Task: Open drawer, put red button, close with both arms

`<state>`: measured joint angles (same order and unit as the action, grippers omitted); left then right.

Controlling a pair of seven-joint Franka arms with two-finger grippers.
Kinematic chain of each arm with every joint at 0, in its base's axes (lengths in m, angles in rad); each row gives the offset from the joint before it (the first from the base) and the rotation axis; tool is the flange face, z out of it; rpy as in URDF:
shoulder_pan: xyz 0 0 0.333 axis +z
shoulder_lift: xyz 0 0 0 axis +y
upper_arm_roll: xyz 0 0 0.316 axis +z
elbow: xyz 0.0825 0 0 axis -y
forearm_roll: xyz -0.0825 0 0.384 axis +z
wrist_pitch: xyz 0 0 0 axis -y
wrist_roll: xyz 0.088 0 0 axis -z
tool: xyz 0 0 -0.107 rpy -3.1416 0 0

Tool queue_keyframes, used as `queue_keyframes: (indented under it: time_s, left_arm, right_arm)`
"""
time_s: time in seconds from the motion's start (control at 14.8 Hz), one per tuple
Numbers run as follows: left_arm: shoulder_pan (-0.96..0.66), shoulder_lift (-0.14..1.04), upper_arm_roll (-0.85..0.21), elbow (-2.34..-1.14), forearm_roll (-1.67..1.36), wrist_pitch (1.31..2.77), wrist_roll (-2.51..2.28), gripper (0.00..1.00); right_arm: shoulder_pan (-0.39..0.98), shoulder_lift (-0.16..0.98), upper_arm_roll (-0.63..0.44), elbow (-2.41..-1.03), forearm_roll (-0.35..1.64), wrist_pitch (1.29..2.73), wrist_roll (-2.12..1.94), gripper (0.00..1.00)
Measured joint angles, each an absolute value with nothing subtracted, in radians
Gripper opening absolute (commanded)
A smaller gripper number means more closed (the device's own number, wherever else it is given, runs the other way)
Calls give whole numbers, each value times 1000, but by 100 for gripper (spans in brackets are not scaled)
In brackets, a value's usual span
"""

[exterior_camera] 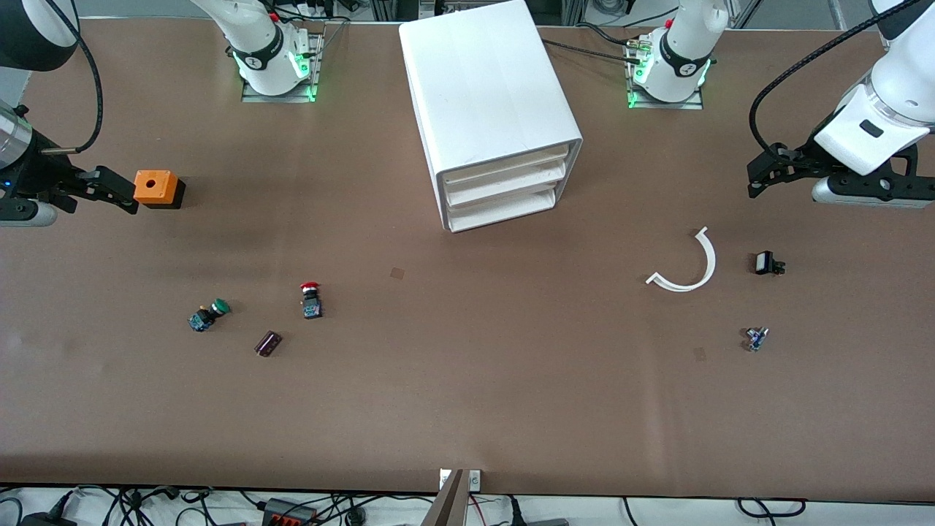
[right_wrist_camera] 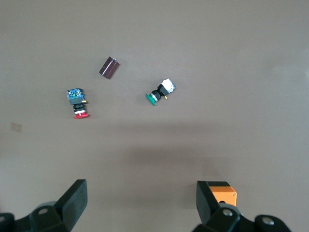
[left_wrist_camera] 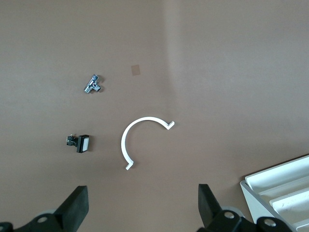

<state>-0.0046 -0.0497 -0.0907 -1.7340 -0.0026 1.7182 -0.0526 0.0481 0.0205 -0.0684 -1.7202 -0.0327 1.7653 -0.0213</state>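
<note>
Nothing's started yet as far as I can tell: the white cabinet (exterior_camera: 491, 109) sits mid-table with all its drawers pushed in, and the drawer (exterior_camera: 504, 207) we want is one of the lower ones, not the top. The red button (exterior_camera: 310, 299) is lying on the table toward the right arm's end, nearer the front camera than the cabinet, with the green button (exterior_camera: 208, 315) and a little dark cylinder (exterior_camera: 267, 342) close by, so don't mix up the caps. The right gripper (exterior_camera: 95, 186) hangs over the table just beside the orange box (exterior_camera: 156, 188), jaws wide apart and empty. The left gripper (exterior_camera: 767, 172) hovers over the table at the left arm's end, above the white curved piece (exterior_camera: 690, 267), jaws also spread and holding nothing. I'd say the opening comes first, and the trick is hooking the drawer's front lip squarely and pulling straight along its slide, since the cabinet sits at an angle and looks light enough to skid. Maybe brace it with the other arm. Pull it well out so the button drops in cleanly.
</note>
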Motion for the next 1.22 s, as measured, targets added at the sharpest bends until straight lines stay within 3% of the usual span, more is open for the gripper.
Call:
queue_keyframes:
  time_s: [0.68, 1.22]
  left_arm:
    - [-6, -47, -91, -1729, -3, 1702, -53, 100]
    - [-33, -26, -143, -1729, -109, 1398, -52, 100]
  right_arm:
    - [70, 19, -59, -1719, -15, 1755, -21, 100]
    - [83, 64, -55, -1719, -11, 1724, -19, 100]
